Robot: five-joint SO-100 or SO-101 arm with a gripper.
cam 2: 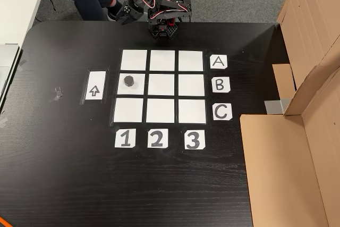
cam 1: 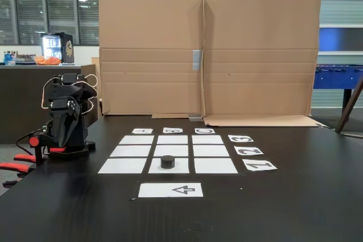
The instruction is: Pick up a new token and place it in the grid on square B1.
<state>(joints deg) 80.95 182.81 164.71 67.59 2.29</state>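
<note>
Cardboard wall (cam 1: 210,55) backs the grid (cam 2: 162,86); token (cam 2: 128,81) on B1; hand (cam 2: 127,14) folded, its opening unclear.

Arm (cam 1: 63,117) folded back, pincer (cam 2: 126,13) state unclear

token (cam 1: 167,161) upright on square B1 (cam 1: 169,166) | grid (cam 1: 136,151) otherwise bare | arm (cam 1: 63,118) folded at left

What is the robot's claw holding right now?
Nothing, it seems. The gripper is folded back by the arm's base, far from the token, which sits alone on square B1.
</note>
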